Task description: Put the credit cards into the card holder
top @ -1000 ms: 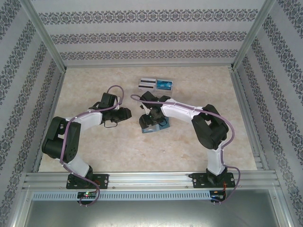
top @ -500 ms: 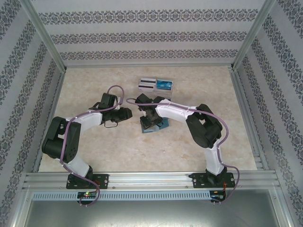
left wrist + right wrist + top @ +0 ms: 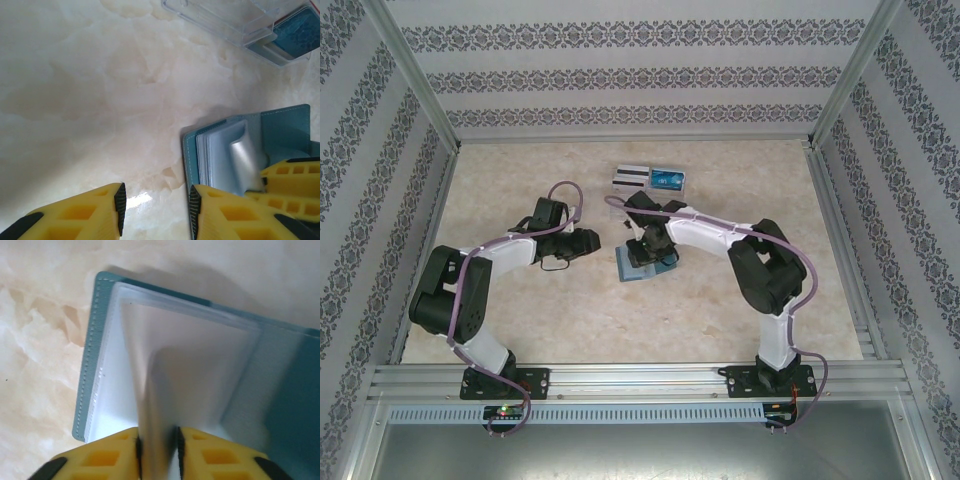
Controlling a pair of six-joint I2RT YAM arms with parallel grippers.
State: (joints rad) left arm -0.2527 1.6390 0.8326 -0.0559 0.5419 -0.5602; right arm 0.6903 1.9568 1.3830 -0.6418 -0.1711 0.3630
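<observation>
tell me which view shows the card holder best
The right wrist view: the card holder lies open up close, teal stitched edge and pale sleeves, a sleeve in the right gripper. The left wrist view crops the card holder at lower right. From the top, the card holder is a small teal patch partly under that gripper.

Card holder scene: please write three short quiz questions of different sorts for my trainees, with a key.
1. True or false: the card holder lies open on the table.
2. Which does the right gripper pinch? A: a blue card. B: a clear sleeve of the card holder. C: the rim of a tray.
3. Fill in: the left gripper hangs ___ over bare table, with nothing between its fingers.
Key: 1 true; 2 B; 3 open.
</observation>
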